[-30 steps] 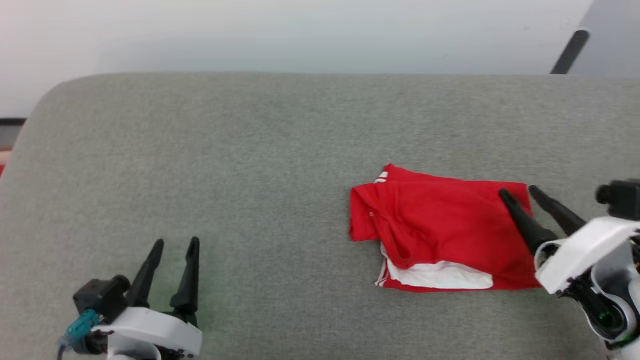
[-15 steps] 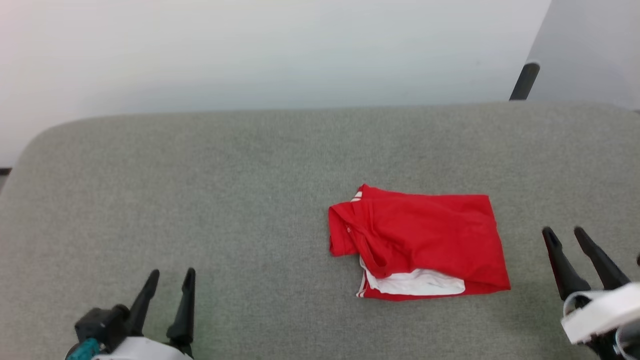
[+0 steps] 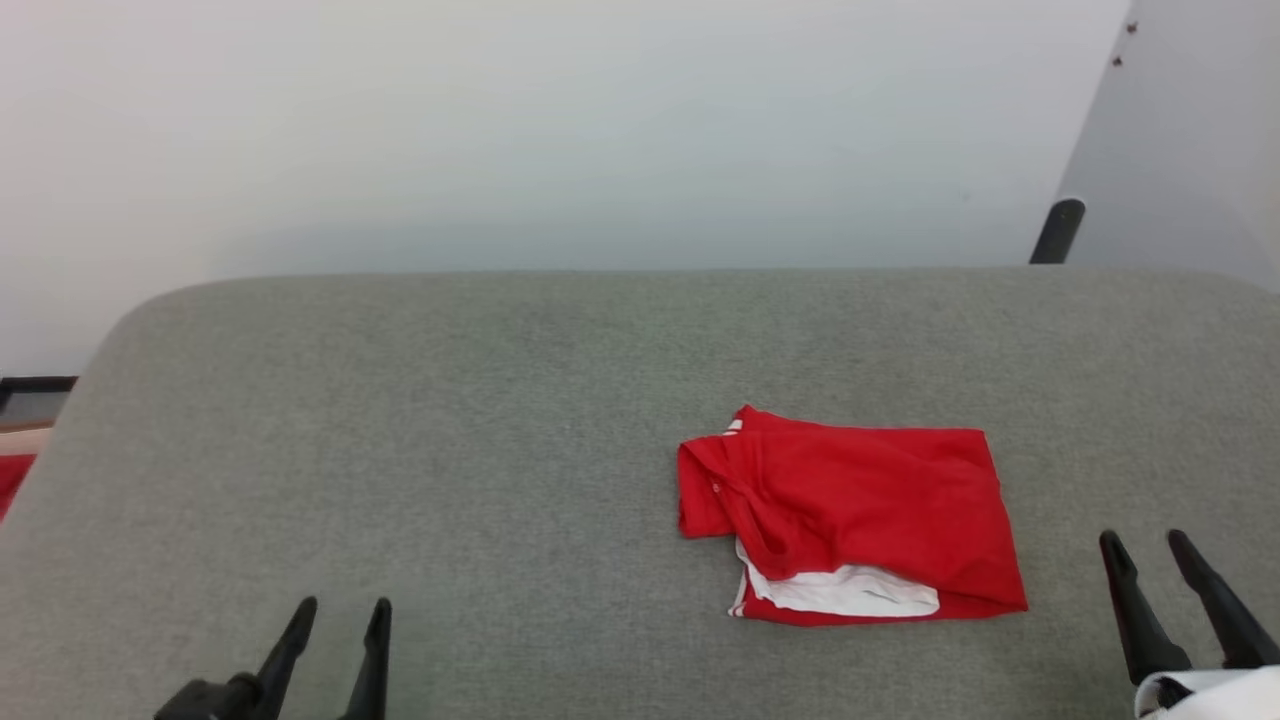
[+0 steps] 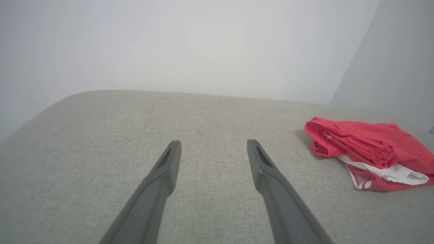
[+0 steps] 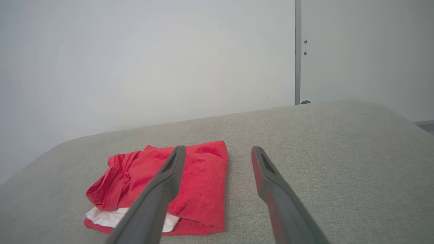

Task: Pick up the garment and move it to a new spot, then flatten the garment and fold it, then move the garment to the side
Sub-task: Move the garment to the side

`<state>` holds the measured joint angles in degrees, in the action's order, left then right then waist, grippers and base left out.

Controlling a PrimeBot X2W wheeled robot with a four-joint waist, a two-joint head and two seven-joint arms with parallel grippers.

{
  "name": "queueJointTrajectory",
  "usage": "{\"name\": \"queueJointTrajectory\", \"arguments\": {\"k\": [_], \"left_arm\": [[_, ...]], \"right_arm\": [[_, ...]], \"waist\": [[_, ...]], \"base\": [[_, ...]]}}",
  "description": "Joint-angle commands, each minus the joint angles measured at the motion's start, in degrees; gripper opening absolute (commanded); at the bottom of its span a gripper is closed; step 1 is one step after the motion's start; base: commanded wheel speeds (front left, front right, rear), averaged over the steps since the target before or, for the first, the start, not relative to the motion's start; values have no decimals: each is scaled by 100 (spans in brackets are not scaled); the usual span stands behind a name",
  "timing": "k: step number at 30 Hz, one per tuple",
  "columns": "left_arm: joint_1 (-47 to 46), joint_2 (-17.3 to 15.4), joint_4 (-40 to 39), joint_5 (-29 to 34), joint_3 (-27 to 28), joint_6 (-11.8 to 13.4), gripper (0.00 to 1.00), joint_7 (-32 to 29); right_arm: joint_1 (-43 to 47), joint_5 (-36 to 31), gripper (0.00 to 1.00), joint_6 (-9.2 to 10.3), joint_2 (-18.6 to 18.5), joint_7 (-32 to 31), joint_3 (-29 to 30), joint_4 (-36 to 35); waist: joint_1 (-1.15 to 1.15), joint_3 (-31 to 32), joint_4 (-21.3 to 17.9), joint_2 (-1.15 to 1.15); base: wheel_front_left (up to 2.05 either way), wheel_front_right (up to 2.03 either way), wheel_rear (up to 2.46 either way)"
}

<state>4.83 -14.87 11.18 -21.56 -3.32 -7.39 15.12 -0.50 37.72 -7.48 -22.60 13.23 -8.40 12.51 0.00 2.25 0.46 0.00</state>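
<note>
The garment (image 3: 850, 515) lies folded into a red rectangle right of centre on the grey cushioned surface (image 3: 450, 420), with a white layer and striped trim peeking out along its near edge. My right gripper (image 3: 1143, 540) hangs open at the lower right, clear of the cloth's right edge. Far to the left, my left gripper (image 3: 340, 606) is open too, with nothing between its fingers. The garment (image 4: 369, 152) sits at the right in the left wrist view, off to the side of the left gripper (image 4: 213, 144). The right wrist view has the garment (image 5: 169, 189) partly behind a finger of the right gripper (image 5: 218, 149).
The surface's rounded back edge meets a pale wall (image 3: 560, 130). A dark pole (image 3: 1056, 230) stands behind the surface at the back right. Something red is visible past the left edge.
My right gripper has drawn back off the garment's right edge toward the lower right, open. The garment stays put. The camera has tilted up, shifting the whole picture down.
</note>
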Motion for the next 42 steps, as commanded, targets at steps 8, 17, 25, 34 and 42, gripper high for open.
{"name": "queueJointTrajectory", "arguments": {"k": [8, 17, 25, 34, 42], "left_arm": [[246, 14, -159, 150, 76, -12, 100, -2], [349, -4, -369, 283, 139, -12, 100, -2], [256, 11, -246, 137, 151, -12, 100, -2], [248, 6, -271, 158, 147, -12, 100, -2], [228, 9, -249, 163, 138, -12, 100, -2]], "right_arm": [[536, -919, 100, -2, 452, 174, 703, -480], [1000, -1483, 100, -2, 1008, 192, 1225, -1142], [1179, -1766, 100, -2, 1314, 197, 1314, -1277], [1097, -1784, 100, -2, 1344, 197, 1297, -1301], [1057, -1832, 100, -2, 1387, 198, 1356, -1311]], "waist": [[0, 147, 256, 0], [0, 219, 338, 0], [0, 148, 336, 0], [0, 130, 297, 0], [0, 124, 272, 0]], "base": [[0, 0, 0], [0, 0, 0], [0, 0, 0], [0, 0, 0], [0, 0, 0]]}}
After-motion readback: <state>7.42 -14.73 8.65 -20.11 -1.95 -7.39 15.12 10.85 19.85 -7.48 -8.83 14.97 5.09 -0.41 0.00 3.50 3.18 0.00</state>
